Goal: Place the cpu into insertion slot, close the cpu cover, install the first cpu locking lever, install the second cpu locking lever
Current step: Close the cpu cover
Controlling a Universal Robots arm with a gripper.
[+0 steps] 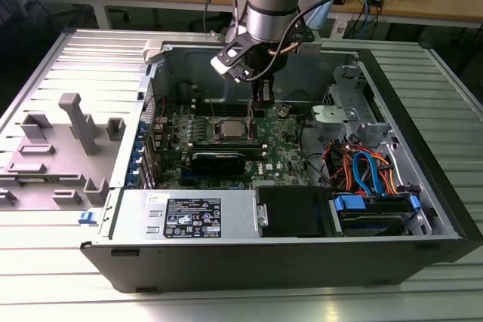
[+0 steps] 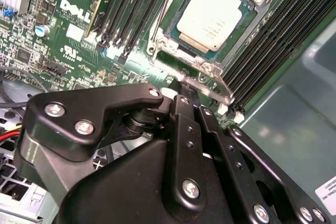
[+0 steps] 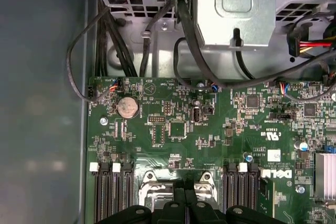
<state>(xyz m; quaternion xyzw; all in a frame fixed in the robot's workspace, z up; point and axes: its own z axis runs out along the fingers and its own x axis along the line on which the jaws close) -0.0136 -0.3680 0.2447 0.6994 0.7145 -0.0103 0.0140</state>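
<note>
Ribbed metal tabletop [image 1: 45, 277] here, open computer case [image 1: 287, 265] lying on its side around the middle, grey panel [image 1: 90, 65] flat against it toward the exterior view's left edge.

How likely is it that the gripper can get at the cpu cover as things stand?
Probably yes. The gripper hangs close beside the cpu cover, which stands open beside the cpu, and nothing stands between them. The memory slots on either side sit low.

Silver-topped cpu [image 2: 210, 17], pale against the green motherboard [image 3: 173, 140], with black memory slots [image 2: 131, 9] striping both sides. Blue and orange cables [image 1: 366, 171] flash bright. The desk [image 1: 45, 277] shows ribbed grey lines.
</note>
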